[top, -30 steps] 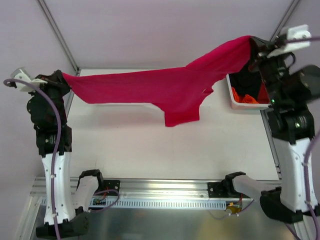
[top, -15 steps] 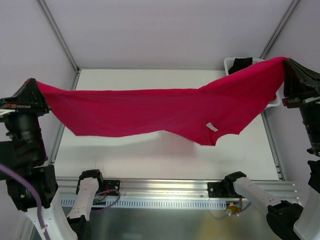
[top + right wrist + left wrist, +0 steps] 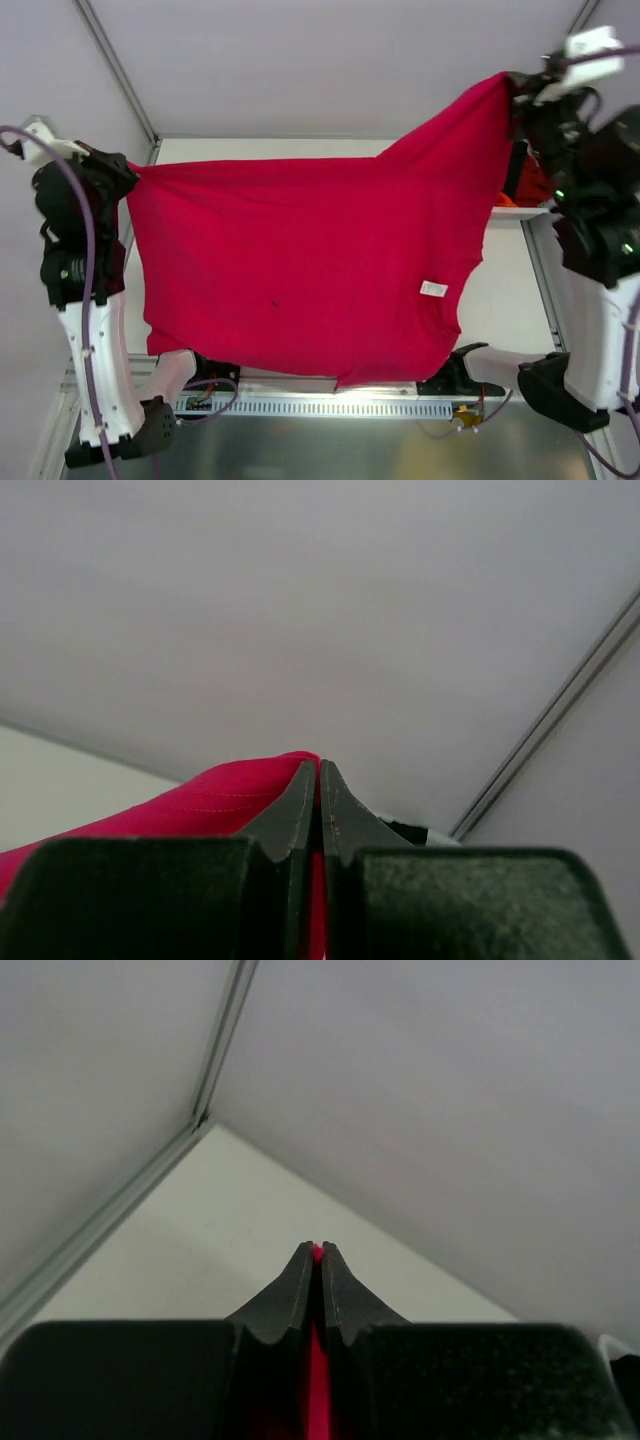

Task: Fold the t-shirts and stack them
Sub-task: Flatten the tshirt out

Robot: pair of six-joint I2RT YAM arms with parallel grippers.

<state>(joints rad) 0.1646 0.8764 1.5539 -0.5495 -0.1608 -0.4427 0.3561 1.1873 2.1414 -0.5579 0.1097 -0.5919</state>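
Observation:
The crimson-pink t-shirt (image 3: 300, 270) hangs spread in the air between my two arms, covering most of the table, with a white label (image 3: 433, 289) showing at its lower right. My left gripper (image 3: 128, 168) is shut on its left corner; a red strip (image 3: 318, 1380) shows between the fingers in the left wrist view. My right gripper (image 3: 512, 88) is shut on its upper right corner, held higher; the red cloth (image 3: 200, 805) shows left of its fingers. An orange-red shirt (image 3: 540, 185) and black cloth (image 3: 515, 170) lie in the basket, mostly hidden.
A white plastic basket (image 3: 505, 210) stands at the table's right edge, behind the hanging shirt and my right arm. Grey enclosure walls rise on all sides. The metal rail with both arm bases (image 3: 300, 405) runs along the near edge.
The shirt has dropped from a stretched horizontal band into a hanging sheet. Both grippers are about where they were a second ago.

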